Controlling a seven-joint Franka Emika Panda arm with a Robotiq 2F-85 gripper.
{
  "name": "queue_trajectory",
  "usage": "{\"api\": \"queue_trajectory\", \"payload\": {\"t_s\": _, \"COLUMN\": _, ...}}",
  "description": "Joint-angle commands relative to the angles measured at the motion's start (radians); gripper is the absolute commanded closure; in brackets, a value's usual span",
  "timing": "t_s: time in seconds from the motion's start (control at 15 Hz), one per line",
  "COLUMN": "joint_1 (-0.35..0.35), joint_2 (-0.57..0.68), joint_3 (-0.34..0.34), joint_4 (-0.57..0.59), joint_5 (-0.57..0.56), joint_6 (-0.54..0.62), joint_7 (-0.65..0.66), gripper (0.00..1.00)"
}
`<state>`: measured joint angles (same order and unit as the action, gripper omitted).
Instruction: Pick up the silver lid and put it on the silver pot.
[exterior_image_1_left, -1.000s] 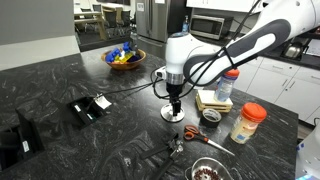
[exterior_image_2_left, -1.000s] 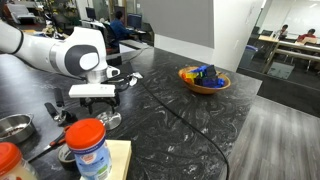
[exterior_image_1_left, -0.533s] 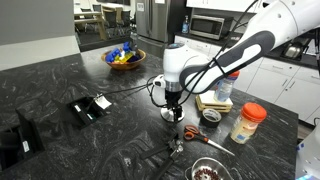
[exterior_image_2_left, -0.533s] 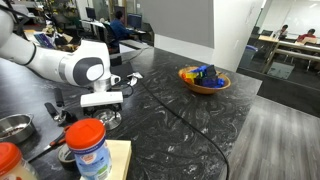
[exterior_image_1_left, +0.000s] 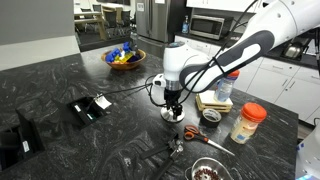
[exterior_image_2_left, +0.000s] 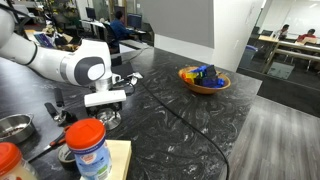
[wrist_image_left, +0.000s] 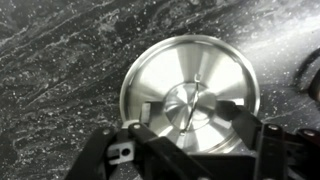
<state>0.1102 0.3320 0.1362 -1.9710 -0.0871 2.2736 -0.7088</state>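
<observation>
Silver lid (wrist_image_left: 185, 72): flat on the dark counter (wrist_image_left: 60, 60), not lifted. My gripper (wrist_image_left: 190, 108): jaws spread, straddling the knob, nothing grasped. Silver pot (exterior_image_2_left: 14, 121): well apart, uncovered. Outstanding: clench, lift, carry, seat.

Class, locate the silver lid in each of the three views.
Exterior view: silver lid at centre, on the counter under the gripper.
Exterior view: left of centre, partly hidden below the gripper.
Wrist view: fills the centre.
Shared landmark: the gripper above it.
</observation>
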Motion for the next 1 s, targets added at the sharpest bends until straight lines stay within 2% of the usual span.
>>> {"api": "queue_trajectory", "payload": {"t_s": 0.0, "joint_1": -0.018, "joint_2": 0.007, "joint_3": 0.02, "joint_4": 0.012, "joint_5": -0.005, "joint_6": 0.022, "joint_7": -0.026, "gripper": 0.48}}
{"api": "queue_trajectory", "payload": {"t_s": 0.47, "joint_1": -0.021, "joint_2": 0.01, "joint_3": 0.025, "joint_4": 0.026, "joint_5": 0.003, "joint_6": 0.027, "joint_7": -0.03, "gripper": 0.98}}
{"api": "queue_trajectory", "payload": {"t_s": 0.93, "joint_1": -0.022, "joint_2": 0.0, "joint_3": 0.021, "joint_4": 0.021, "joint_5": 0.007, "joint_6": 0.028, "joint_7": -0.011, "gripper": 0.99}}
